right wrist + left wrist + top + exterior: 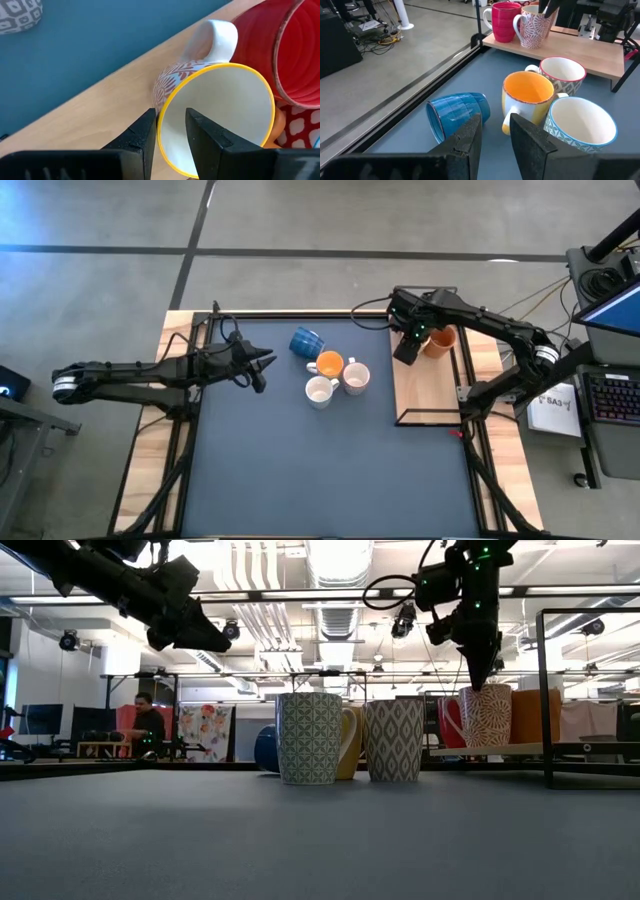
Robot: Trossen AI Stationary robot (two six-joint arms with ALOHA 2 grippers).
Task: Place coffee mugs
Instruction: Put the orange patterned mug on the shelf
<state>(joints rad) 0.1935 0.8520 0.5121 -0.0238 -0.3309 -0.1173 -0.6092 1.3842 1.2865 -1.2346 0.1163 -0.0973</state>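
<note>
Glossy patterned mug (210,115) (yellow-rimmed), clawed

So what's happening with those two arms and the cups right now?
Right gripper astride the rim of a red-patterned white mug on the wooden shelf. Left gripper hovers open beside the tipped blue mug. Three upright mugs wait on the mat.

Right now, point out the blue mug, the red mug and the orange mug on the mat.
blue mug (457,114), left wrist view, its side
red mug (504,22), left wrist view, its side
orange mug (527,90), left wrist view, its inside
</note>
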